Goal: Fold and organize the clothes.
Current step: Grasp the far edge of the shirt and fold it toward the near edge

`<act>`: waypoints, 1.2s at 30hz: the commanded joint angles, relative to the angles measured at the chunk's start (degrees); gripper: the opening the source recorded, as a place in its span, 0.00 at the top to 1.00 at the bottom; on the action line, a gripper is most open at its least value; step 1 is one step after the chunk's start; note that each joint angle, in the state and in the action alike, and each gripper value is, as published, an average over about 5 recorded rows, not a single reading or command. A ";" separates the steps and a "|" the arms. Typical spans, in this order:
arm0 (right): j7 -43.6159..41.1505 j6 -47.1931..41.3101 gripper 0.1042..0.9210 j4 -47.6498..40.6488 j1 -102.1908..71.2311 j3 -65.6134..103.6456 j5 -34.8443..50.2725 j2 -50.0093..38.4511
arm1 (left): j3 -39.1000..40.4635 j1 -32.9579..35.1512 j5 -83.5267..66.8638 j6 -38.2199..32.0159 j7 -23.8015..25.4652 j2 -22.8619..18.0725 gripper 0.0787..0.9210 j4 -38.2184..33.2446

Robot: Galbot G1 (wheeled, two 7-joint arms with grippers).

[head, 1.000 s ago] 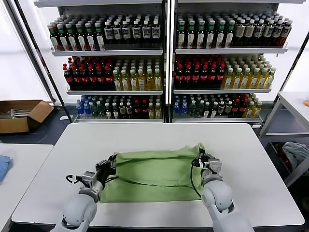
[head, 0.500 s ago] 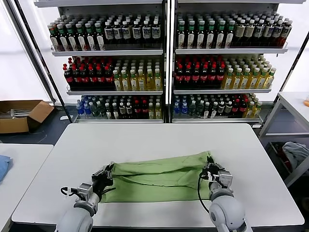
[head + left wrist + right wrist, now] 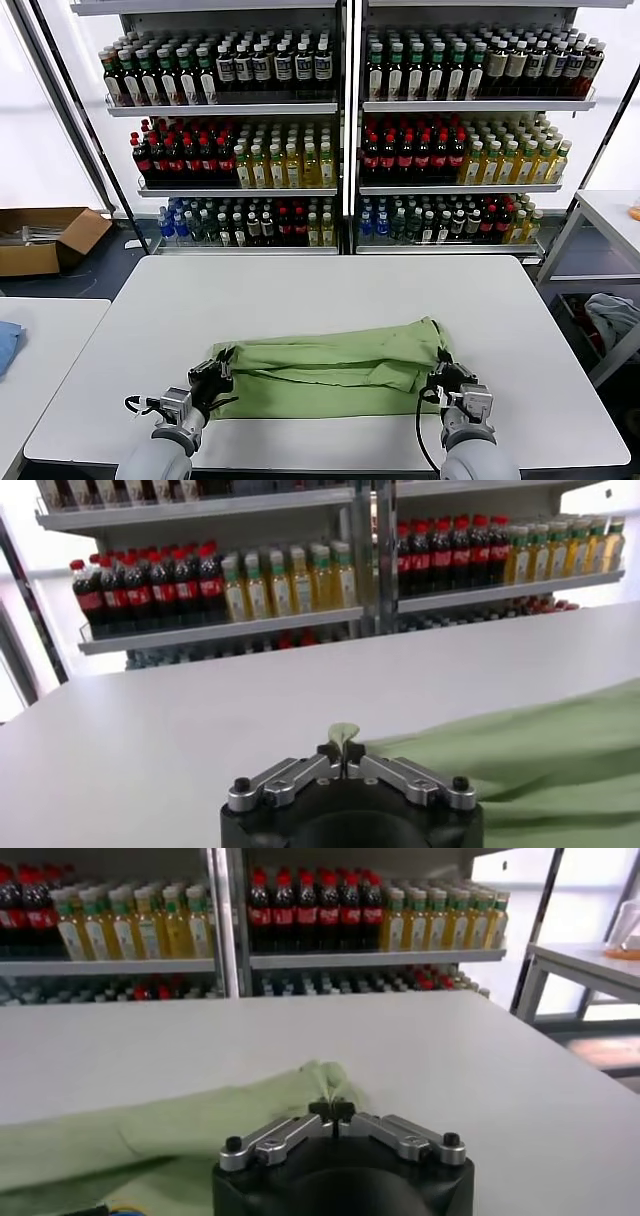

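A: Shirt (image 3: 325,367)?
B: On the white table (image 3: 320,285), near the front edge, folded over into a long green band running left to right. Plain fabric showing, wrinkled along the top fold.

A: Left gripper (image 3: 212,374)?
B: At the band's left end. Fingers pressed together, a small tab of green cloth pinched between the tips, plain in the left wrist view (image 3: 343,742).

A: Right gripper (image 3: 447,377)?
B: At the right end, low over the table. Clamped tight too, with a bunched corner of the shirt caught at the tips (image 3: 331,1110).

A: Cloth between them?
B: Lying on the table, slightly slack, right corner humped up higher than the left.

A: Around it?
B: Shelves (image 3: 345,105) of bottles behind. Cardboard box (image 3: 45,238) on the floor to the left. Blue cloth (image 3: 6,342) on the side table at far left.
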 commanded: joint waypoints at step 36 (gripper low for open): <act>0.29 6.89 0.27 10.77 -1.06 0.11 -2.87 -0.67 | -1.74 3.75 3.97 4.17 -5.66 -5.09 0.24 -5.76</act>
